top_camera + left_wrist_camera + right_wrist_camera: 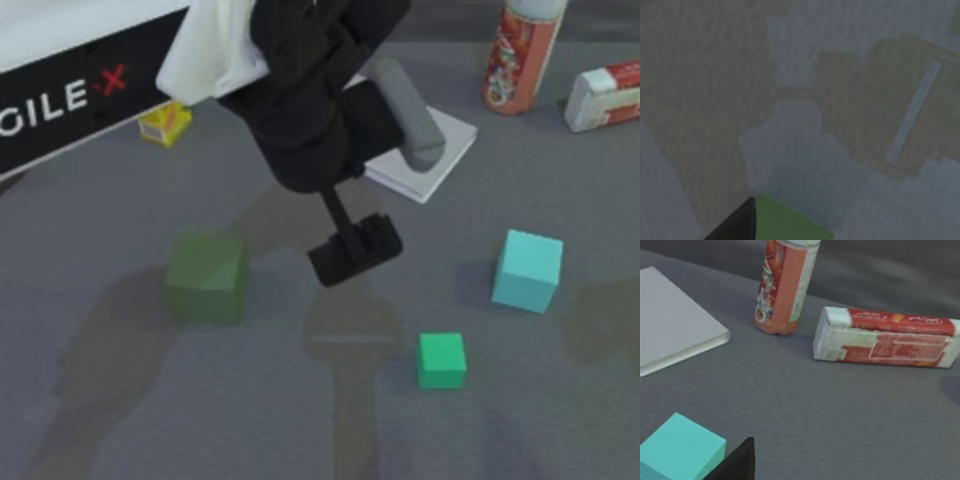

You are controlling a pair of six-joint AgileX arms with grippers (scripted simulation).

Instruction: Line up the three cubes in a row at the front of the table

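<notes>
Three cubes rest apart on the dark grey table (120, 400). The large olive-green cube (207, 277) is at the left, the cyan cube (527, 270) at the right, and the small bright green cube (441, 360) in front between them. My left gripper (355, 250) hangs above the table's middle, open and holding nothing, to the right of the olive cube. In the left wrist view one dark fingertip (737, 225) shows beside the olive cube's face (790, 225). My right arm is out of the top view. In the right wrist view its fingertip (740, 465) is beside the cyan cube (680, 450), open and empty.
A pale grey book (435, 150) lies at the back centre, partly under my left arm. An orange-red bottle (520, 55) stands at the back right, with a red and white box (605, 95) lying next to it. A small yellow carton (165, 123) is at the back left.
</notes>
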